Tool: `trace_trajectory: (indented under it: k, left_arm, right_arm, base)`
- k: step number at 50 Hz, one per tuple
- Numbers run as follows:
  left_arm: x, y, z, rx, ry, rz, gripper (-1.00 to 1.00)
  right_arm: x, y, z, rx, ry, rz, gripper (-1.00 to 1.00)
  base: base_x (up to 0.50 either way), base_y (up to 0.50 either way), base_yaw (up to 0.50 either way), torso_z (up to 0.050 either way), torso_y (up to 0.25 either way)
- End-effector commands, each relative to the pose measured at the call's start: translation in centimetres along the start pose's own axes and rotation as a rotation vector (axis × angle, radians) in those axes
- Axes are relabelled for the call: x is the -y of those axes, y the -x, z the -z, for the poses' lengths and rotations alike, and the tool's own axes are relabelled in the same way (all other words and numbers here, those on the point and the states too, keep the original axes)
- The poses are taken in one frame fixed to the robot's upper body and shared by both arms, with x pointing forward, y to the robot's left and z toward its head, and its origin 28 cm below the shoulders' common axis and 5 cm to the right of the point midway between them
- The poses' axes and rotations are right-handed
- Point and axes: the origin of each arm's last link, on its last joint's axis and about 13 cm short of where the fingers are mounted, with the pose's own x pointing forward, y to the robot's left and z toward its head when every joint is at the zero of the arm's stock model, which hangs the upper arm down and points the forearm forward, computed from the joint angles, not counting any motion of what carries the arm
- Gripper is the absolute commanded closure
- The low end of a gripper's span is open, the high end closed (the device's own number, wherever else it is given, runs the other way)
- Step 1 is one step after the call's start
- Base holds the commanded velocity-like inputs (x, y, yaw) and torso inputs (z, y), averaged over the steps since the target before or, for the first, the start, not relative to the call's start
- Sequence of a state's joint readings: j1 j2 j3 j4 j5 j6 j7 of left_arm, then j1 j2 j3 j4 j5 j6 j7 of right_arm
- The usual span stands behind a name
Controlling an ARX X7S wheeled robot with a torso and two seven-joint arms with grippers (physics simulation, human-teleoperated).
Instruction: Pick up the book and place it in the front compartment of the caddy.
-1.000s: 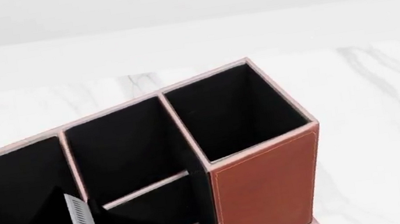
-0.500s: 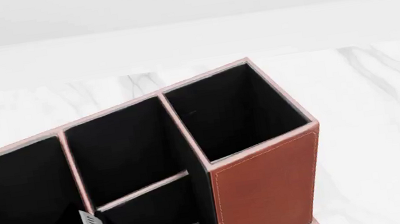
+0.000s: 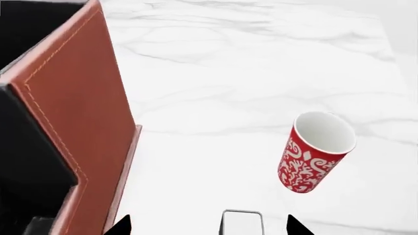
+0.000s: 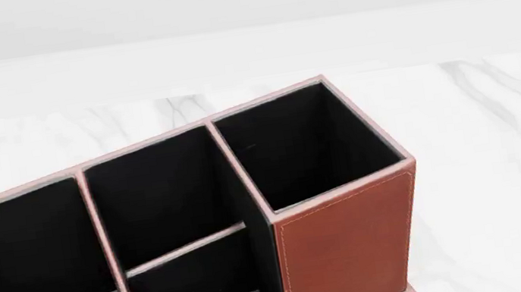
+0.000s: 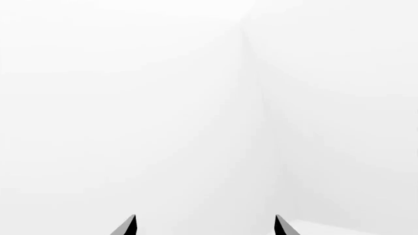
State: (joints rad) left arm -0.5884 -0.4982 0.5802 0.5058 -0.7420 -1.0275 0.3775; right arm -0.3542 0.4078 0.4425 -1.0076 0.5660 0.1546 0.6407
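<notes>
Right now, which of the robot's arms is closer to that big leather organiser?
The left. Its gripper hangs right beside the caddy, with the mug ahead. The right gripper faces only blank white, no caddy in its view.

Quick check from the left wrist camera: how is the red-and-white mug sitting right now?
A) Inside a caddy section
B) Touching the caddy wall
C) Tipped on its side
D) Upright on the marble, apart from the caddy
D: the mug stands upright, mouth open, on the marble table, with bare tabletop between it and the caddy.
</notes>
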Motion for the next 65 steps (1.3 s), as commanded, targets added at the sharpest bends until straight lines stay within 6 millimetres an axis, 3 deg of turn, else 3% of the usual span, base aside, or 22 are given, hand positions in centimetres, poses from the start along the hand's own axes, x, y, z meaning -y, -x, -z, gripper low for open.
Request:
trace_trajectory:
  k: [1,34,45,46,54,58,65]
  left_arm:
    - [1.0,-1.1,1.5,-0.020,0.011,0.008,-1.00]
    - [2.3,-2.3,4.6,-0.141,0.036,0.040,-1.00]
    - [2.6,-2.4,5.2,-0.205,0.186,0.025,-1.00]
    - [2.5,-2.4,5.1,-0.196,0.187,0.028,1.00]
    - [2.4,-1.9,3.6,-0.229,0.180,-0.117,1.00]
    - [2.4,-0.6,1.1,-0.173,0.198,-0.127,1.00]
    - [1.8,3.2,-5.3,0.002,0.216,-0.125,1.00]
  right_arm:
    - [0.1,0.3,-0.3,0.008,-0.004,0.002,-1.00]
    - [0.1,0.1,-0.3,0.009,0.012,0.007,-1.00]
    - [0.2,0.2,-0.4,0.012,0.008,0.010,-1.00]
    - [0.2,0.2,-0.5,0.012,0.008,0.009,-1.00]
    - [0.3,0.4,-0.6,0.014,0.005,0.013,-1.00]
    - [0.3,0.3,-0.5,0.013,0.006,0.012,-1.00]
    - [0.1,0.2,-0.4,0.010,0.009,0.007,-1.00]
  base:
    - [0.00,0.00,0.00,0.000,0.000]
    - [0.00,0.00,0.00,0.000,0.000]
    - [0.00,0.00,0.00,0.000,0.000]
    - [0.00,0.00,0.00,0.000,0.000]
    - [0.00,0.00,0.00,0.000,0.000]
    - [0.00,0.00,0.00,0.000,0.000]
    - [0.00,0.00,0.00,0.000,0.000]
